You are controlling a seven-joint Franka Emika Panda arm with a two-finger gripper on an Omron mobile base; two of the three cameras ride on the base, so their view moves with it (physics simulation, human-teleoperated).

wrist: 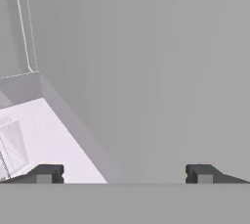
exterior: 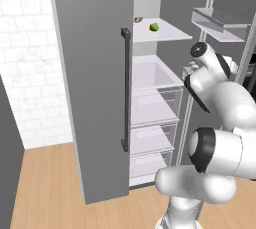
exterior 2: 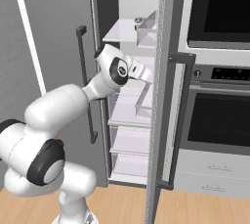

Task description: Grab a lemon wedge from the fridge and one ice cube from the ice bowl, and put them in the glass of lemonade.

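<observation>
White tile wall and wood floor are sitting at 9 o'clock of the fridge, whose right door is standing open. The lemon wedge is lying on the upper white shelf; a dark item behind it is too small to identify. The arm is at the inner side of the open right door. The pincer is spread wide, grasping nothing, facing the grey inner side of that door.
</observation>
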